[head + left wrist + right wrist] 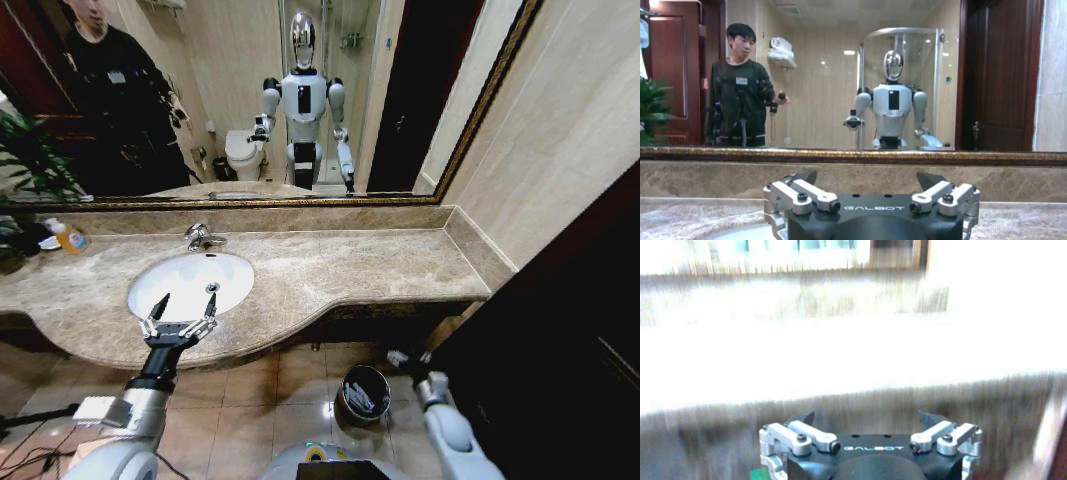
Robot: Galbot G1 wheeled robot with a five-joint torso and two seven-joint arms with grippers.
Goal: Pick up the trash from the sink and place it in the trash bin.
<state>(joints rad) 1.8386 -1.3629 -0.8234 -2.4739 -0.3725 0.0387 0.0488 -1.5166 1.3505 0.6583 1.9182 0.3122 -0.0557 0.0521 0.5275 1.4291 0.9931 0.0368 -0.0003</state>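
Observation:
The white oval sink [180,280] is set in the beige-brown marble counter [340,265], and I see its drain and bare bowl. My left gripper [178,321] hovers open over the sink's front rim with nothing between its fingers. In the left wrist view the left gripper [867,181] faces the mirror above the sink's edge [740,233]. The dark trash bin [363,393] stands on the floor below the counter, with pale trash [358,399] inside. My right gripper [408,357] hangs just right of the bin. In the right wrist view the right gripper [867,420] is open and empty.
A chrome faucet [203,236] stands behind the basin. A bottle of orange liquid [70,238] and a plant [25,165] sit at the counter's far left. A dark cabinet [560,330] closes off the right side. Cables [25,440] lie on the floor at left.

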